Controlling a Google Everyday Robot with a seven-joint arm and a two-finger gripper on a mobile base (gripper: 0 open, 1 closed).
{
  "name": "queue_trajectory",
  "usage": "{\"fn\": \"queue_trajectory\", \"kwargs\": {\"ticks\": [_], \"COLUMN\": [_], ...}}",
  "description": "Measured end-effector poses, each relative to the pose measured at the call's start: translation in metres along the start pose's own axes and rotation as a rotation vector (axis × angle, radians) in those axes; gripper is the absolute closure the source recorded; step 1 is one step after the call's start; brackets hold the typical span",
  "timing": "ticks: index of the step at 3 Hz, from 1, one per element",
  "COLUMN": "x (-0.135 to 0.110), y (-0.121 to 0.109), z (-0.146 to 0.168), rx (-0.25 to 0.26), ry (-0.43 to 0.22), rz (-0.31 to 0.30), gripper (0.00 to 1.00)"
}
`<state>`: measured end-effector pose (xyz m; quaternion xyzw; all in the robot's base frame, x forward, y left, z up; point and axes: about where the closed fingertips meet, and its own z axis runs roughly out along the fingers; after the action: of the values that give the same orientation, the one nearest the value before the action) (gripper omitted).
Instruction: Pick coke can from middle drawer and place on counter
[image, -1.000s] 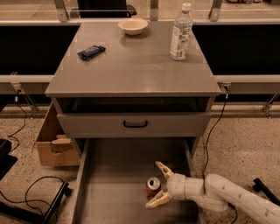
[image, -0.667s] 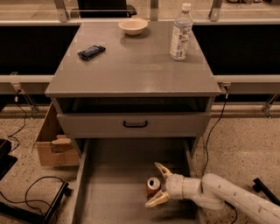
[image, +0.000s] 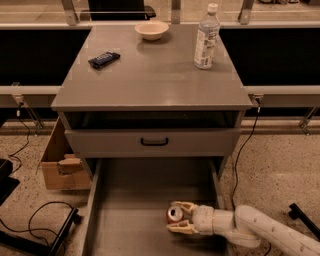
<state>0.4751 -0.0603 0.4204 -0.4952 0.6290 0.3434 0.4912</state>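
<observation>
Camera view: white two-finger tool (image: 173, 216), fingers closing, straddles the small red soda can (image: 175, 213) in the wide grey drawer tray (image: 135, 200). Closing off-centre could topple it.

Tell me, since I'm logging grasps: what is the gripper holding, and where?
Nothing yet, apparently: the gripper is closing, its fingers flanking the sides of the coke can standing in the middle drawer.

Robotics lab, speckled floor (image: 280, 160), loose cables (image: 30, 220), cardboard box (image: 60, 167), robot hand (image: 173, 216) in the middle drawer (image: 145, 200).
</observation>
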Motion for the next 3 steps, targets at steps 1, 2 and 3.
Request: {"fn": "queue_trajectory", "kwargs": {"ticks": [1, 2, 3], "x": [-0.028, -0.093, -0.172], "y": [0.014, 0.014, 0.001], "z": [-0.035, -0.088, -0.137], "rx": [0.009, 0.016, -0.01], "ry": [-0.026, -0.025, -0.015], "rz": [0.04, 0.05, 0.057], "gripper": [0.64, 0.87, 1.0]}}
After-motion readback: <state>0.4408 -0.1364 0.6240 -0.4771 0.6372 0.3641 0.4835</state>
